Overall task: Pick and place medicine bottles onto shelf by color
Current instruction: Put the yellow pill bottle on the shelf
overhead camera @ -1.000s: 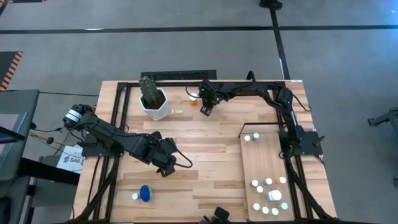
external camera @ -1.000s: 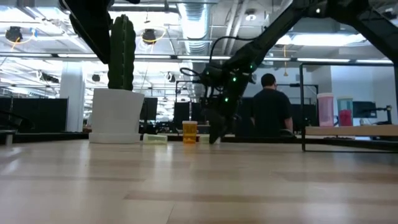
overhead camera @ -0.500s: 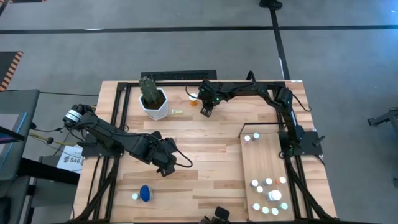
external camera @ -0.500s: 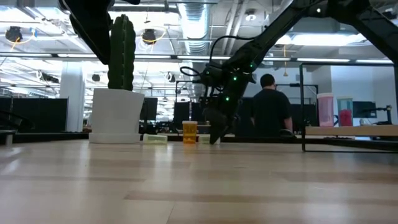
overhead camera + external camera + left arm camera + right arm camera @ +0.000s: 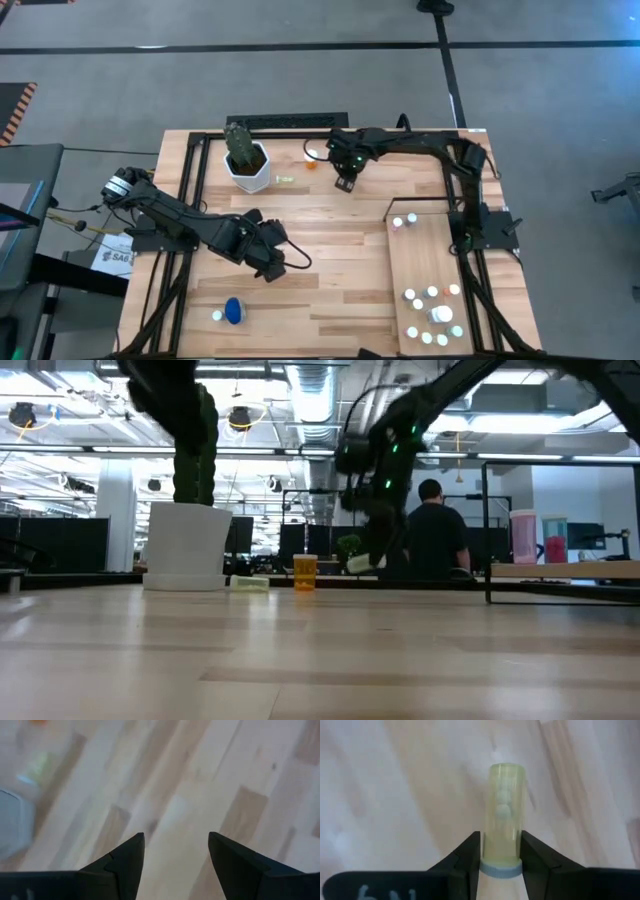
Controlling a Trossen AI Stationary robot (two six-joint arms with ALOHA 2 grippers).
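Yellow-green vial (image 5: 505,810), pale pills visible inside, light blue cap toward my wrist: clamped between the two fingers (image 5: 465,855) of my right tool (image 5: 346,182), lifted clear of the planked surface (image 5: 330,250) at its far middle. Low view shows the same vial (image 5: 362,563) hanging above the boards.

Orange bottle (image 5: 311,165): upright on the surface, just left of my right tool. Second yellow-green vial (image 5: 285,180): lying flat beside the white cactus pot (image 5: 247,172).

Shelf (image 5: 430,265): pale panel at the right, two bottles at its far end, a cluster at its near end.

Blue bottle (image 5: 233,311) and a small white-capped one (image 5: 217,315): near left.

My left tool (image 5: 270,270): over bare boards left of centre, fingers (image 5: 125,857) parted, nothing between them.
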